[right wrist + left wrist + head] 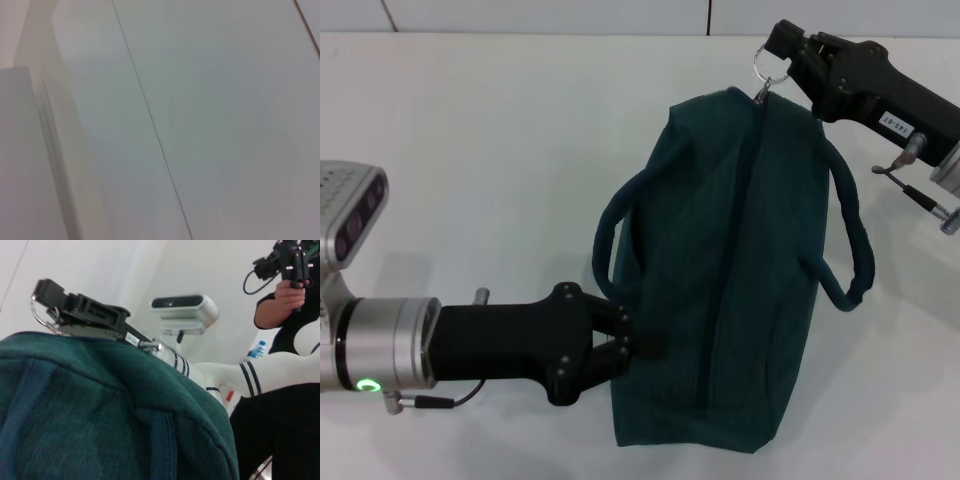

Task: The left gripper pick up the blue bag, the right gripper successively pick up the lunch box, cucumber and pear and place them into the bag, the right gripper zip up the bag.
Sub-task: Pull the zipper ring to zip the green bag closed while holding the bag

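Bag: 1 blue bag point(720, 270) lying on the white table point(470, 150), zipper line running along its top from the near end to the far end; the line looks shut along its whole length, so I judge the zipping at or near its finish.
Handles: 2 straps, 1 looping out on each side of the bag.
Left gripper: the left gripper point(620, 345) is pinched on the fabric at the near left corner of the bag; this reads as an anchor, holding the cloth taut so the zipper can slide without the bag being dragged along.
Right gripper: the right gripper point(782, 52) is at the far end of the bag, fingers closed on the silver ring pull point(766, 62); the ring sits just past the bag's end seam, the natural place for a pull drawn fully home.
Lunch box, cucumber, pear: 0 of each visible; the bag bulges, so probably all 3 are inside, though that cannot be seen.
Left wrist view: bag fabric close up, right gripper point(47, 295) and ring above it.
Right wrist view: only blank surface.
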Controlling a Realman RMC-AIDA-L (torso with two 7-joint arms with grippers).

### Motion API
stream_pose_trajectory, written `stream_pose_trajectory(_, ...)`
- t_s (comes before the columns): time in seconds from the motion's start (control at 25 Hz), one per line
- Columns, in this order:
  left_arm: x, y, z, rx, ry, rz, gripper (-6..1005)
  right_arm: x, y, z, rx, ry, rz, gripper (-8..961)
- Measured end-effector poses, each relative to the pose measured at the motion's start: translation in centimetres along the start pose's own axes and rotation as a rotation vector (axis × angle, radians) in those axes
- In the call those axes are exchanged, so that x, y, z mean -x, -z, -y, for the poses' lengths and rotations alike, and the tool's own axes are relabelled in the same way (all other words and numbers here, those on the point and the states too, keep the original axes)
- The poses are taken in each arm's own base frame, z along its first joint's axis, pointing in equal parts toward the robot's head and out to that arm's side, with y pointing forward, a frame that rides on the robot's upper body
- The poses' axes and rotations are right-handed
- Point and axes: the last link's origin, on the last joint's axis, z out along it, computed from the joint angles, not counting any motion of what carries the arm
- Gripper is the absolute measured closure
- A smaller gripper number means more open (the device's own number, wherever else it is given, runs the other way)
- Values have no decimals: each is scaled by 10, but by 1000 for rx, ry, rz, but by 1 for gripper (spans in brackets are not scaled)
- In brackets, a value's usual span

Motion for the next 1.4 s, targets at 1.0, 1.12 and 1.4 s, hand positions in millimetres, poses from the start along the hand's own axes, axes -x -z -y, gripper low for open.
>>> stream_pose_trajectory(1.0, -13, 29, 32, -306, -9, -131, 911, 9, 17, 11, -67, -331, 136, 938)
stream_pose_trajectory(1.12, -20, 33, 35, -323, -29, -141, 855, 10, 17, 11, -66, -336, 137, 938)
stream_pose_trajectory(1.4, -50, 43, 43, -365, 9, -173, 596, 10, 15, 11, -69, -342, 142, 938)
